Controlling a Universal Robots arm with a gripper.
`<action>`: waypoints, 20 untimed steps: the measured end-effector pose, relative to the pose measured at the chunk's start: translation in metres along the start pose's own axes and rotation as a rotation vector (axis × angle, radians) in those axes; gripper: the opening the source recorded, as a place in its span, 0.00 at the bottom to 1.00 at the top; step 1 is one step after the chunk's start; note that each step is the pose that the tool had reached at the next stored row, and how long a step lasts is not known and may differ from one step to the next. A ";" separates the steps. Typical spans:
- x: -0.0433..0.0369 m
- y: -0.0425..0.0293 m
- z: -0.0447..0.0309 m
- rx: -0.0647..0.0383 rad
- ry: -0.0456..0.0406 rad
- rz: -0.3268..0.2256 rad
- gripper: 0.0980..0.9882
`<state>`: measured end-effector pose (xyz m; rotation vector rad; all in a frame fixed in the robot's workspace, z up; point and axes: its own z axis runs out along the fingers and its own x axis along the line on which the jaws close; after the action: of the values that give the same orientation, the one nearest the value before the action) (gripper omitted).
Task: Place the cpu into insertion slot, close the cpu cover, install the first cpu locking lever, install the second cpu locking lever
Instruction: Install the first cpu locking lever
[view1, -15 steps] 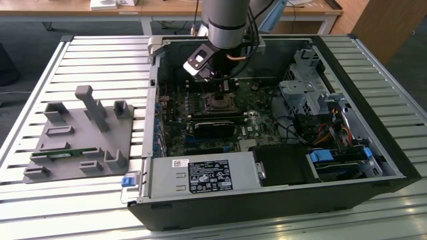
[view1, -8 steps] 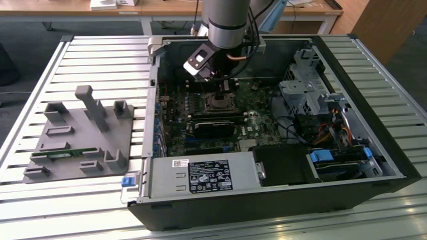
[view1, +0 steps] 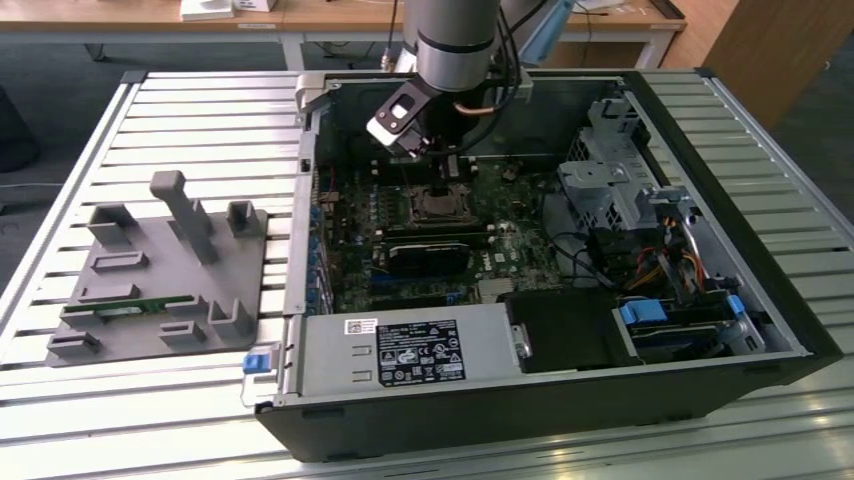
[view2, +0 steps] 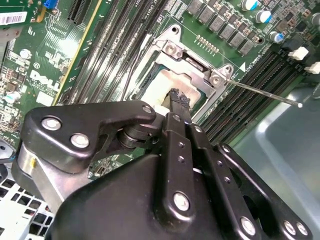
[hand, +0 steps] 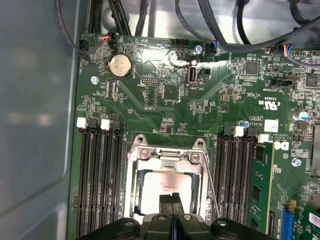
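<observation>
Silvery cover (hand: 165, 159) down over cpu (hand: 155, 182), middle of board (hand: 165, 107) | gripper (hand: 171, 198) pressed together, tip over cpu | risk: lever (view2: 260, 92) unlatched, a slip could scratch cpu or pop cover.

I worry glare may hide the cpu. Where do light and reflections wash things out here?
First wrist view: the cpu glares pale inside the cover, and a white reflection streaks the board. Second wrist view: the cpu is washed out beside the fingers. Exterior view: the case interior is dim around the slot.
</observation>
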<state>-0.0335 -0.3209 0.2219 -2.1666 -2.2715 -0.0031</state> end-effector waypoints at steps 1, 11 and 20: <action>0.0000 0.0000 -0.0017 0.000 0.0000 0.000 0.02; 0.0001 0.0000 -0.0210 0.000 0.0001 0.000 0.02; 0.0001 0.0000 -0.0364 0.000 0.0001 0.000 0.02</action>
<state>-0.0335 -0.3209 0.2583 -2.1665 -2.2715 -0.0032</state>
